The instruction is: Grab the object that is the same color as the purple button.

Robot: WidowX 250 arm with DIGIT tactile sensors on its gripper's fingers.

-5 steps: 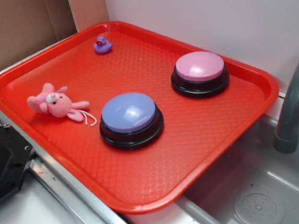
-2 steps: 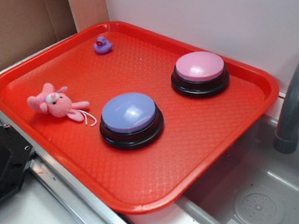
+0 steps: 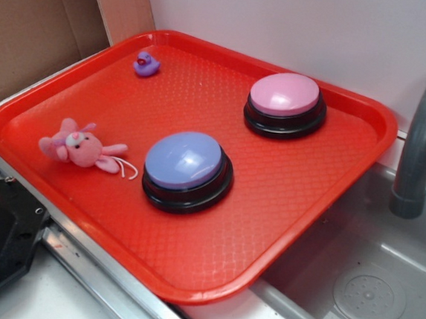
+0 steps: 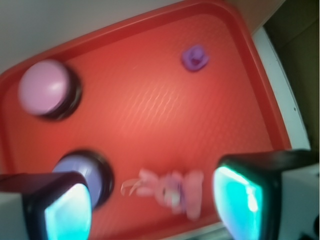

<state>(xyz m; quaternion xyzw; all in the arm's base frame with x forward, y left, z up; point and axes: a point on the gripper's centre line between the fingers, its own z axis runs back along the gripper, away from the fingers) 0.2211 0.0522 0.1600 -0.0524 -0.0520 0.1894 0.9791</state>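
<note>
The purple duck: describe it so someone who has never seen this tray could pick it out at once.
Start at the red tray beside the sink, which holds two large round buttons and a pink plush bunny. In the exterior view, go to the tray's far left corner: the purple rubber duck sits there alone. It is by far the smallest item, matching the purple button in colour.

A plain white wall [image 3: 299, 25] runs behind the scene, and brown cardboard [image 3: 29, 39] stands propped at the far left beside a pale wooden strip [image 3: 122, 6]. On the right sits a grey plastic sink [image 3: 366, 285] — its round drain pressed into the basin floor — with a curved grey faucet [image 3: 423, 141] rising at its edge. A metal rail [image 3: 112, 285] borders the white tabletop [image 3: 29, 300] at the bottom; the light is soft and even.
</note>
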